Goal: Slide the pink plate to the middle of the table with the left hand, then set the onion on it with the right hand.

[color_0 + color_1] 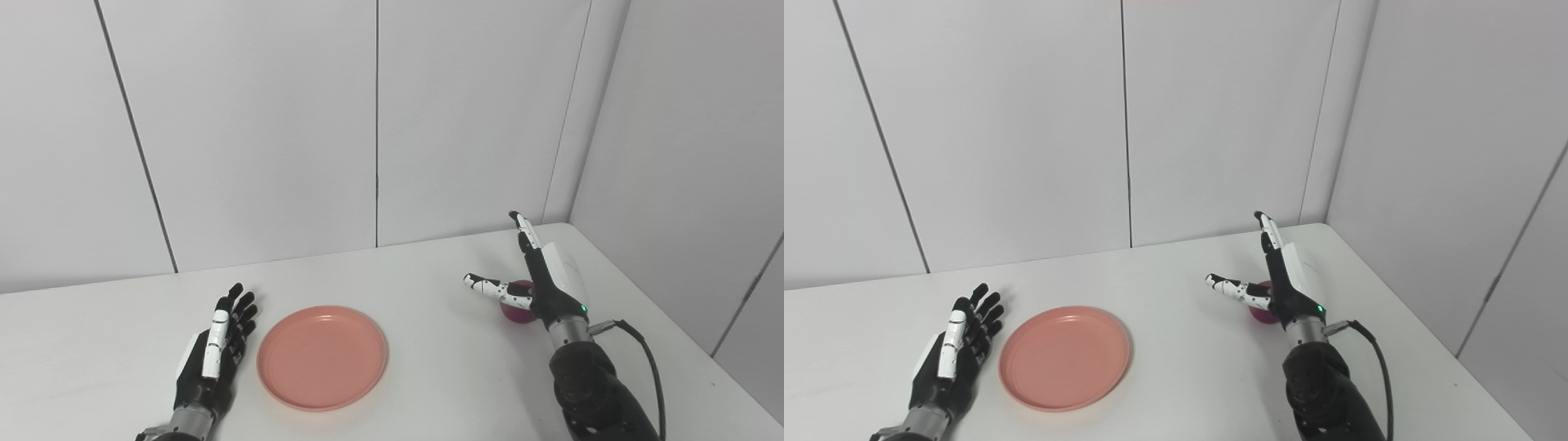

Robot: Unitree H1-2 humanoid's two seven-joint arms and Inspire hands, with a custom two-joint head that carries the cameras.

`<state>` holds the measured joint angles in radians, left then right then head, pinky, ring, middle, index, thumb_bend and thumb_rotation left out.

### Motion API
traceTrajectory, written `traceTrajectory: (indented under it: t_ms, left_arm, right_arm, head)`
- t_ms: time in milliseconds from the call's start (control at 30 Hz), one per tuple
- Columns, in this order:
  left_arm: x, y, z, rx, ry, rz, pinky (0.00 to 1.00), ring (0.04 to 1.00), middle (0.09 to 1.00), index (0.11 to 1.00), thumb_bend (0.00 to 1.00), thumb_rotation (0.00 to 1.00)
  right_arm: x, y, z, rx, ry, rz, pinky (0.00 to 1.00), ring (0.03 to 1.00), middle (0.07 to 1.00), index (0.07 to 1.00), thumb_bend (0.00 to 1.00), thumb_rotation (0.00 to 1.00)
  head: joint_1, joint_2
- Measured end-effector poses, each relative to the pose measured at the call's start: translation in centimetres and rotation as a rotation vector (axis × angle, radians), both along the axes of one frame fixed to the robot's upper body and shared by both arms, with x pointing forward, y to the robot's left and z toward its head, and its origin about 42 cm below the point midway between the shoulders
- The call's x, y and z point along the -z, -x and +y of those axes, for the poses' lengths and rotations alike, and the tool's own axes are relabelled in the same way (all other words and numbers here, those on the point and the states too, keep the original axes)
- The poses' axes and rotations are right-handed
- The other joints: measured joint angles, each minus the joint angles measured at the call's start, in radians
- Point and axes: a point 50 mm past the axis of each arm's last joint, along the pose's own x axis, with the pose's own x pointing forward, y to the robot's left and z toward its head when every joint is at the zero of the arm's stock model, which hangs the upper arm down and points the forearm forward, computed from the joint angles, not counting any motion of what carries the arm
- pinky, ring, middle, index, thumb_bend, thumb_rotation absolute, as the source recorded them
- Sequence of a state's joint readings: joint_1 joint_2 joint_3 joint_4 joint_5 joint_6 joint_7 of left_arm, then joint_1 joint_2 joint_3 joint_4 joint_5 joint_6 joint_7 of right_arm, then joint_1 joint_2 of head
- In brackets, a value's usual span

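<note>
pink plate (322, 357): flat on the white surface (429, 367), nothing on it
left hand (214, 355): just left of the plate, fingers spread, holding nothing; looks clear of the rim
onion (516, 309): well right of the plate - mostly hidden behind the right hand
right hand (539, 288): fingers apart above the onion; not clamped

A bare lab test booth: plain white table (429, 367) boxed in by seamed white wall panels (257, 135).
</note>
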<state>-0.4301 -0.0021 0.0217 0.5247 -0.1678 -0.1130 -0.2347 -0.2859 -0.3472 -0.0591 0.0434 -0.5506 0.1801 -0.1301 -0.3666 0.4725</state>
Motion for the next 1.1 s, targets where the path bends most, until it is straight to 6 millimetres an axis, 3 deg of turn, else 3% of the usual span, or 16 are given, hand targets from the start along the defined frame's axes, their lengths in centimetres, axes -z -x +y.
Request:
traceTrajectory:
  t_ms: [400,567,1100]
  left_arm:
    - [-0.1,-0.2,0.3,0.008,-0.002,-0.022,0.99,0.969,0.965,0.959,0.61,1.0]
    - [-0.1,-0.2,0.3,0.009,0.003,-0.022,0.99,0.967,0.963,0.955,0.62,1.0]
    - [-0.2,-0.2,0.2,0.014,0.003,-0.025,0.99,0.972,0.969,0.962,0.61,1.0]
  right_arm:
    - [1.1,-0.4,-2.0,0.115,0.065,0.118,0.85,0.936,0.953,0.955,0.84,0.53]
    - [1.2,-0.4,-2.7,0.133,0.085,0.169,0.78,0.891,0.92,0.923,0.86,0.48]
    - [2.6,-1.0,-2.6,0.096,0.074,0.282,0.71,0.838,0.884,0.88,0.91,0.31]
  head:
    - [-0.02,-0.008]
    - [-0.022,-0.009]
    - [-0.017,-0.005]
